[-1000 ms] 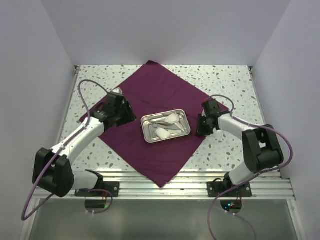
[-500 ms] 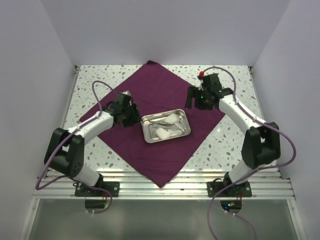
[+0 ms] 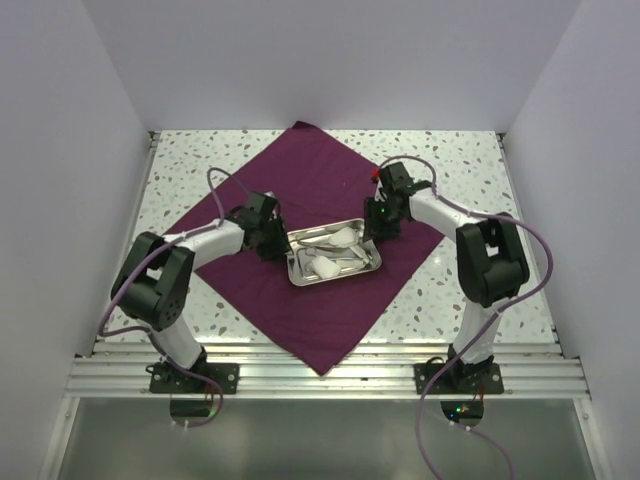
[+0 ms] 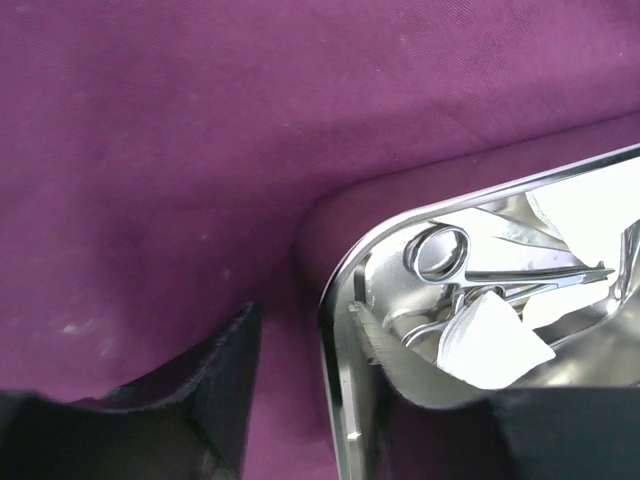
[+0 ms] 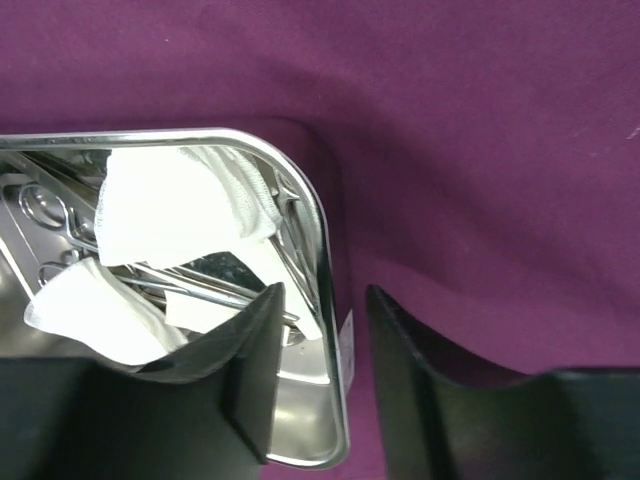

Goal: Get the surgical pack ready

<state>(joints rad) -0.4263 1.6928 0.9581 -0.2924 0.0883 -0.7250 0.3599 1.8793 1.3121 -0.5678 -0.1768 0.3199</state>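
The dark purple square cloth (image 3: 330, 180) lies spread flat as a diamond on the speckled bench (image 3: 450, 150), one corner toward the far edge and one toward the near edge. At its middle sits one shallow silver metal tray (image 3: 332, 281), long axis running left to right.

Each arm is at its own short end of the tray. The left gripper (image 3: 275, 243) (image 4: 305, 330) has its jaws apart, straddling the left rim (image 4: 480, 195) with one finger on the cloth and one inside. The right gripper (image 3: 375, 218) (image 5: 322, 300) straddles the right rim (image 5: 150, 135) in the same way, also parted. Neither is clamped.

In the tray I count at least two white gauze squares (image 3: 343, 237) (image 5: 185, 205) (image 4: 490, 335). The thin metal clamps (image 4: 437, 250) (image 5: 45, 205) overlap, so I can't count them. Nothing is wrapped yet.
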